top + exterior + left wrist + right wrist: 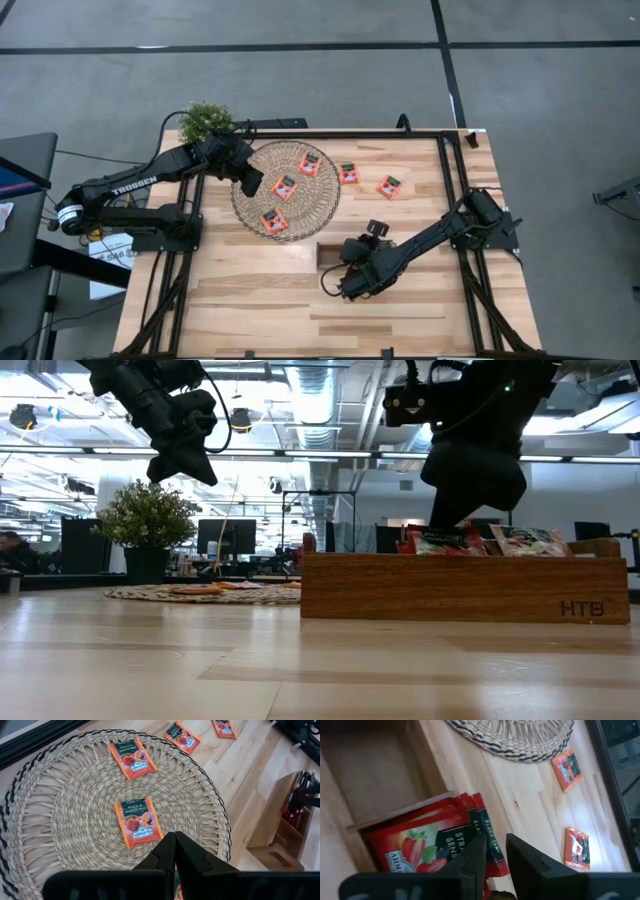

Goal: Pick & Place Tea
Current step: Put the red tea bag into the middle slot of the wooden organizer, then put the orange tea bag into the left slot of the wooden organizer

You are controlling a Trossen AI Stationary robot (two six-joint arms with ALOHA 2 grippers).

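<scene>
Three red tea sachets [285, 187] lie flat on the round woven mat [305, 205], and two more [389, 186] lie on the table to its right. Other red sachets [420, 852] stand in the brown wooden tray [325, 252], their tops showing above its wall [460, 588]. My right gripper [495, 850] reaches down into the tray and is shut on one of these sachets. My left gripper [175, 840] hangs shut, high above the mat's left part, near a sachet [138, 821], touching nothing. My right gripper pinches a red sachet by its upper edge [492, 862] between the two fingers, slanting down from the table's right side. The sachet stands in the tray among the other sachets. How far back it reaches between the fingers cannot be seen.
A small potted plant [205, 120] stands at the table's far left corner, behind the mat. One compartment of the tray [375, 770] holds nothing. Bare wooden tabletop [300, 310] stretches along the near side.
</scene>
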